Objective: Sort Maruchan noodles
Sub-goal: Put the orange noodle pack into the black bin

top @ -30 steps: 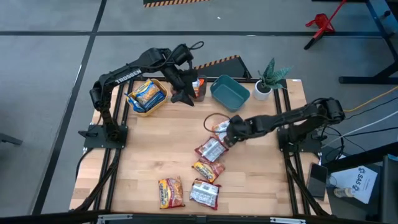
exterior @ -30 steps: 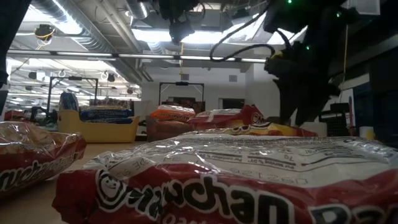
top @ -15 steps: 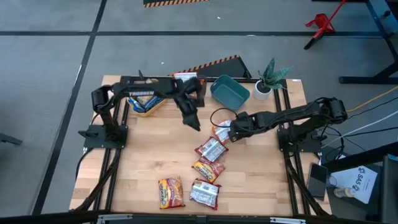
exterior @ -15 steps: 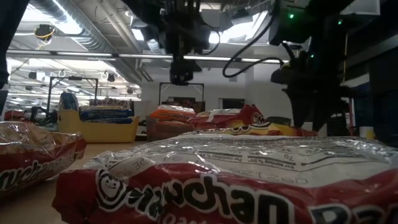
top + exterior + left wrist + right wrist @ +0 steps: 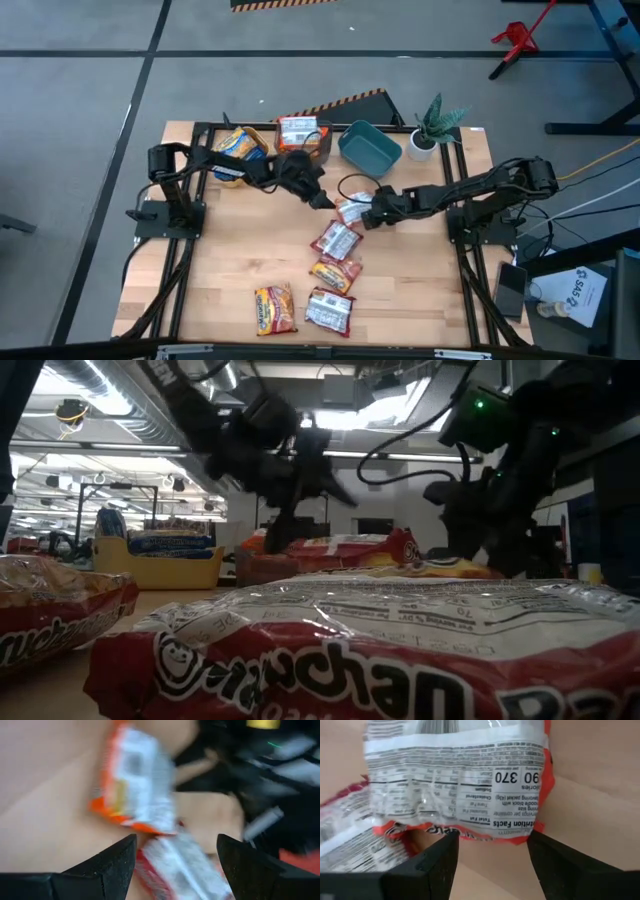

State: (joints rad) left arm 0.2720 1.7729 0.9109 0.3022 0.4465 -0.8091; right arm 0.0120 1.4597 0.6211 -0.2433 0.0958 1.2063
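Crinkly orange-edged packet [image 5: 465, 785] lies flat before open right end effector [image 5: 492, 865].

Orange-edged packet [image 5: 460, 785], upper frame, upside down: "Nutrition Facts", "370", "Calories". Red packet [image 5: 340, 650], lower foreground: partial "ruchan" lettering.

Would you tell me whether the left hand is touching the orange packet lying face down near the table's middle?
Apart. The left wrist view shows the open left hand short of the orange packet, bare wood between them.
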